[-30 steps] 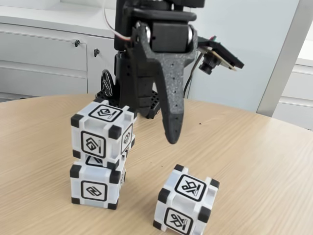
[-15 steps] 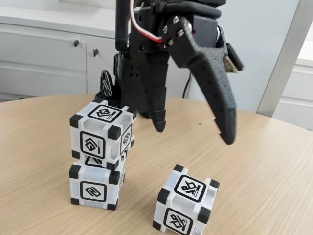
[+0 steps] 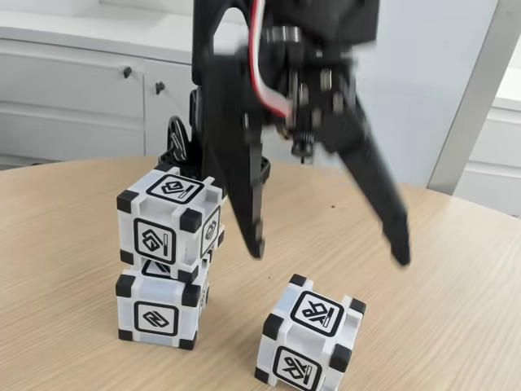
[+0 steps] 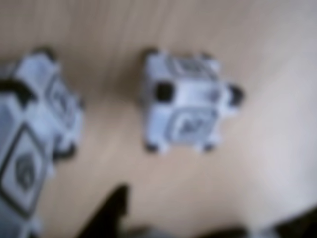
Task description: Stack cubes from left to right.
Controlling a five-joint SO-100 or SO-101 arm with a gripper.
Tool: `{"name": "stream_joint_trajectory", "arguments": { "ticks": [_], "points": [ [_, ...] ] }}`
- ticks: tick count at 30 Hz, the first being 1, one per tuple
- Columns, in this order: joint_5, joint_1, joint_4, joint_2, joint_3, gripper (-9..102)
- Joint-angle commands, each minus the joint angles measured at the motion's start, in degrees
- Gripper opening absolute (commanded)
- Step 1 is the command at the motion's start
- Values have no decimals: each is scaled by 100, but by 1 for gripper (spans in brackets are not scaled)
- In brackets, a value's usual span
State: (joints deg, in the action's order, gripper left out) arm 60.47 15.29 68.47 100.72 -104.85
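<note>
End effector (image 3: 330, 254) spread wide, empty, above loose cube (image 3: 309, 334) | cube on counter (image 3: 456, 309), right of two-cube stack (image 3: 167, 261) | we judge it rigid, light, smooth: grip opposite flat faces.

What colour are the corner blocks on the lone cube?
Black, on the lone cube; clearest in the fixed view.
</note>
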Motion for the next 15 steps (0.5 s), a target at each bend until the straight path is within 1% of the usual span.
{"name": "stream_joint_trajectory", "arguments": {
  "ticks": [1,6,15],
  "points": [
    [-88,70,-53,-580,114,37],
    [18,70,-53,-1169,132,37],
    [-193,-9,-62,-1195,141,37]
  ]
}}
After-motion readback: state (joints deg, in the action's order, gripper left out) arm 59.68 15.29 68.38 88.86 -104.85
